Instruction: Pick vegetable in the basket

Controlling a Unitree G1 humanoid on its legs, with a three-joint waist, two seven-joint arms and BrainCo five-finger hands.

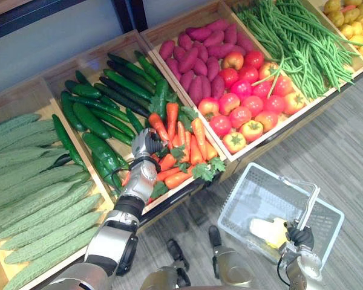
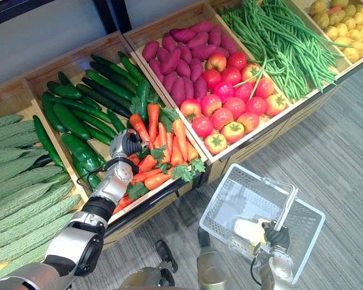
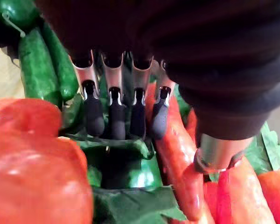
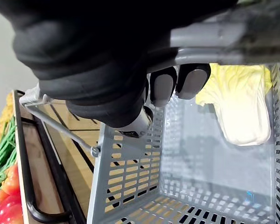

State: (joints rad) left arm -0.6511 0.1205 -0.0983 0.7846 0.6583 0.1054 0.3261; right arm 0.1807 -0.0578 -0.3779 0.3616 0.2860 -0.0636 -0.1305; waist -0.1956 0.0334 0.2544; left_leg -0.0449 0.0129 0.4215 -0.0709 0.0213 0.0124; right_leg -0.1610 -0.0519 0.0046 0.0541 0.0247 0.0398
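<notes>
Five wooden bins (image 1: 130, 45) run side by side. The first holds pale, bumpy gourds (image 1: 36, 199), about a dozen in view. The second holds dark cucumbers (image 1: 91, 118) with a heap of leafy carrots (image 1: 181, 145) to their right, both too tangled to count.

The left hand (image 1: 146, 145) is down at the carrot heap's left edge. Its fingers (image 3: 116, 116) are fairly straight and side by side, their dark tips on carrot leaves (image 3: 121, 145). The thumb (image 3: 219, 151) stands apart from them. One carrot (image 3: 177, 154) lies between the fingers and the thumb, not gripped.

The third bin holds purple sweet potatoes (image 1: 199, 54) at the back and roughly seventeen tomatoes (image 1: 248, 103) in front. The fourth is full of green beans (image 1: 296, 42). The fifth shows a pile of small yellow produce (image 1: 354, 24).

Below the bins, over the grey floor (image 1: 339, 151), hangs one grey basket (image 1: 237, 192). One pale cabbage (image 1: 267, 231) lies inside it. The right hand (image 1: 299, 234) carries the basket, its fingers (image 4: 162, 86) curled tight round the handle (image 1: 308, 208).
</notes>
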